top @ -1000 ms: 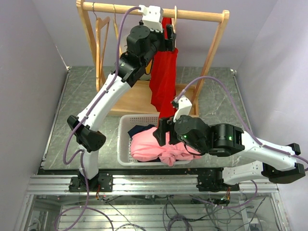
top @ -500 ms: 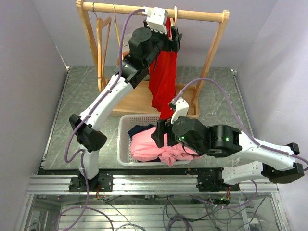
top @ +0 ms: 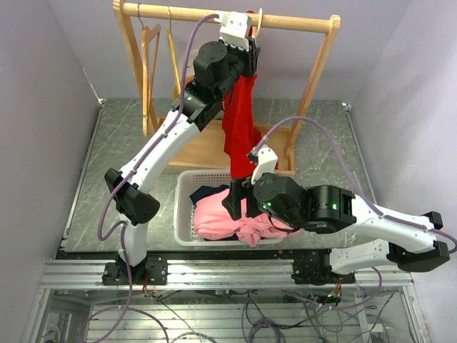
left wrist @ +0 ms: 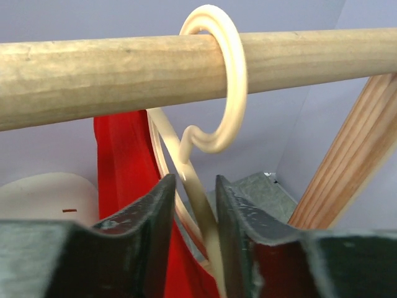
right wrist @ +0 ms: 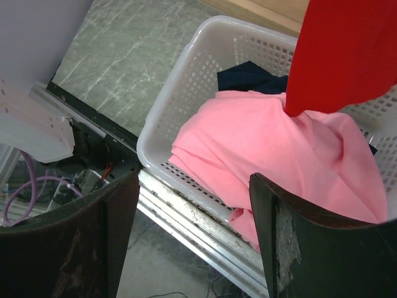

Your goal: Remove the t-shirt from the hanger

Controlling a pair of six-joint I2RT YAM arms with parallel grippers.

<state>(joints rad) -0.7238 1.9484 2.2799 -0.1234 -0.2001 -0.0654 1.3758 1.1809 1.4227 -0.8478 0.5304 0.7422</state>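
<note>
A red t-shirt [top: 243, 121] hangs on a cream hanger [top: 258, 21] hooked over the wooden rack's rod [top: 293, 23]. My left gripper [top: 251, 46] is at the top of the shirt, just below the rod. In the left wrist view its jaws [left wrist: 195, 186] are closed narrowly on the hanger's neck [left wrist: 197, 186], under the hook [left wrist: 217, 93], with the red cloth [left wrist: 121, 161] behind. My right gripper [top: 239, 196] is open and empty [right wrist: 195, 186], well above the basket. The shirt's lower hem [right wrist: 347, 56] hangs just beyond it.
A white laundry basket [top: 184, 214] near the front edge holds a pink garment [top: 228, 218] and a dark one [top: 207, 191]; both show in the right wrist view [right wrist: 267, 143]. Empty wooden hangers [top: 151, 57] hang at the rod's left end. The rack's wooden base [top: 200, 150] stands behind the basket.
My left gripper has moved slightly right toward the hook. My right gripper has shifted slightly left over the basket.
</note>
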